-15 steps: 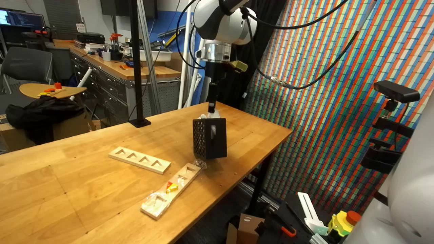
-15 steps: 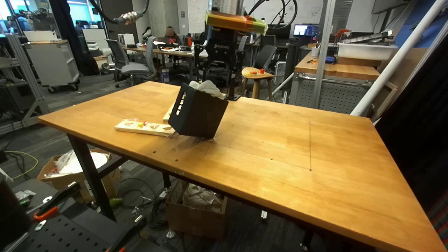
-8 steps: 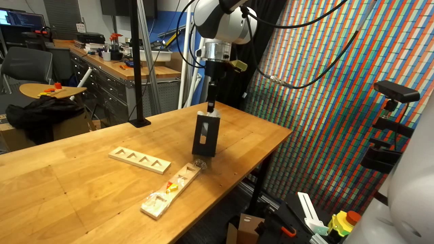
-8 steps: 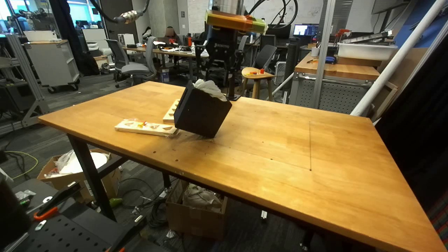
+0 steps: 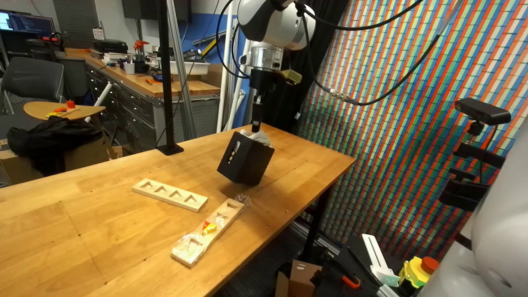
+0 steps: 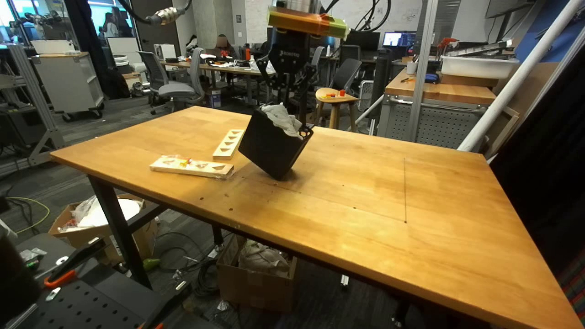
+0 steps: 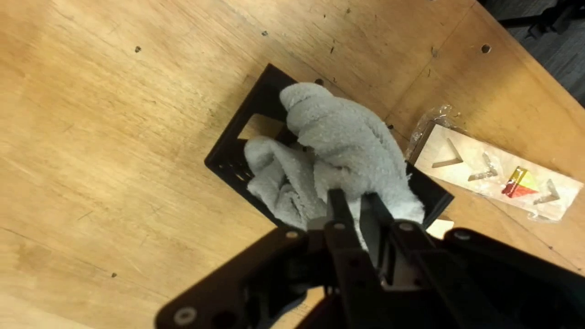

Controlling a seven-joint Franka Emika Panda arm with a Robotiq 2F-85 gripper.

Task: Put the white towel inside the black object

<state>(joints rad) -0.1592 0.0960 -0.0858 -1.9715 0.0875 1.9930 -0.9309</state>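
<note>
Wooden table [image 6: 374, 183], notched strip [image 5: 167, 196], second strip [image 5: 218, 225] in clear wrap [image 5: 243, 200], black post [image 5: 165, 99], tilted black box [image 6: 272, 148] perhaps touching it.

In an exterior view you can read the brand ROBOTIQ in small white letters [image 6: 289, 54] on the hand [image 6: 284, 101]. In an exterior view, a screen [image 5: 27, 23] shows lines of text and a small white sign [image 5: 98, 34] carries markings, both too tiny for you to make out. A whiteboard [image 6: 404, 13] bears faint, illegible marks.
</note>
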